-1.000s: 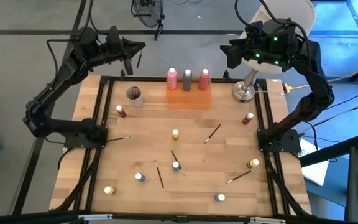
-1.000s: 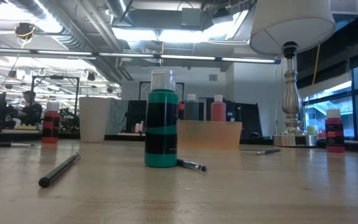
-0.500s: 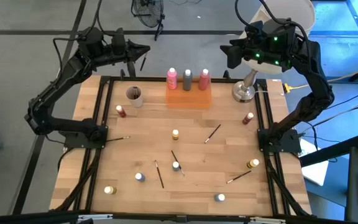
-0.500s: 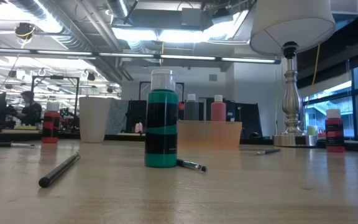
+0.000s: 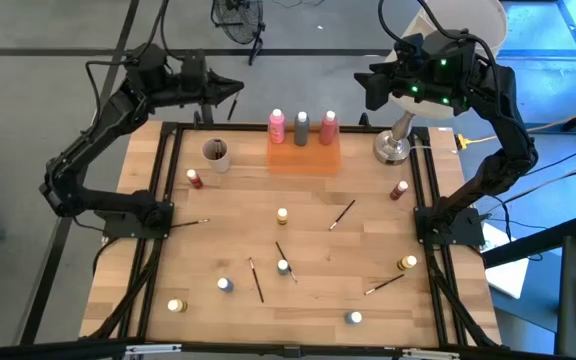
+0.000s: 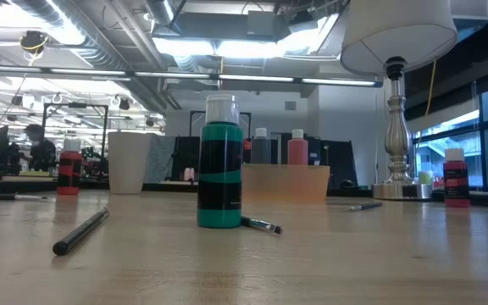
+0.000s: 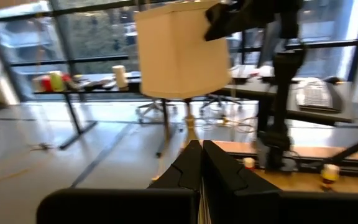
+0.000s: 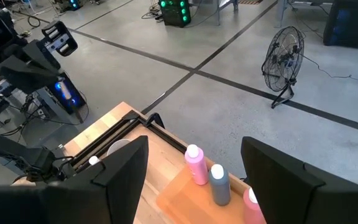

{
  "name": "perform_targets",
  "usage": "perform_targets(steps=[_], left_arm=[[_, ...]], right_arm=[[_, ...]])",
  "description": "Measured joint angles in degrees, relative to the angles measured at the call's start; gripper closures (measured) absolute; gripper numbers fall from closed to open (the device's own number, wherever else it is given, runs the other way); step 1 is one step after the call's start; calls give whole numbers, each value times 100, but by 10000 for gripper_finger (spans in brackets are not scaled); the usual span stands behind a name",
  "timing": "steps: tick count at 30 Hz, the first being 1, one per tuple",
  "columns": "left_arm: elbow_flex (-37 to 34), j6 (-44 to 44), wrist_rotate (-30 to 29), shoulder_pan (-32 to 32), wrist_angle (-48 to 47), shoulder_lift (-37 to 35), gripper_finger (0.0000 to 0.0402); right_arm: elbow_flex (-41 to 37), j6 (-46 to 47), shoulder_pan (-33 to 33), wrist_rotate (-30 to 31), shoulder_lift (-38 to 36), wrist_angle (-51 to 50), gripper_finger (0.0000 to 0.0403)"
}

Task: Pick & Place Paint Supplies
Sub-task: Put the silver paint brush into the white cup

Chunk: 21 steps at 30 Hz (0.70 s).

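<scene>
Two pink bottles (image 5: 277,125) (image 5: 329,125) and a grey one (image 5: 302,126) stand in the orange tray (image 5: 304,157) at the table's far edge. Small pots (image 5: 282,215) (image 5: 225,285) and thin dark brushes (image 5: 343,213) (image 5: 256,280) lie scattered on the wood. My left gripper (image 5: 236,88) is shut, raised beyond the far left corner, above the beige cup (image 5: 215,152). My right gripper (image 5: 372,86) hangs open, high over the far right corner, with nothing between its fingers (image 8: 120,171). In the low view a green pot (image 6: 220,165) stands nearest. My left gripper has a short thin dark sliver (image 5: 233,107) just under its shut tips in the high view. That is a brush held between the fingers; the left wrist view shows only the shut fingers (image 7: 191,165).
A silver-footed lamp (image 5: 392,146) stands at the far right corner, under my right arm. White-lidded red pots (image 5: 195,179) (image 5: 399,189) stand near the left and right rails. A black frame (image 5: 168,180) borders the table. A floor fan (image 8: 283,62) stands beyond the far edge.
My left gripper has swung its tips a little toward the table's right, staying shut and at the same height. The thin dark sliver under its tips has moved along with it. Nothing on the table has moved.
</scene>
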Motion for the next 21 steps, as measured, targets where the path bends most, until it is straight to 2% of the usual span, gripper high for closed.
perform_targets(steps=[6,12,21], left_arm=[[0,110,452,0,-387,0,400],[0,502,478,0,-769,14,400],[0,469,477,0,-768,26,400]], right_arm=[[0,0,0,0,0,0,141],[0,0,0,0,0,0,141],[0,0,0,2,0,2,141]])
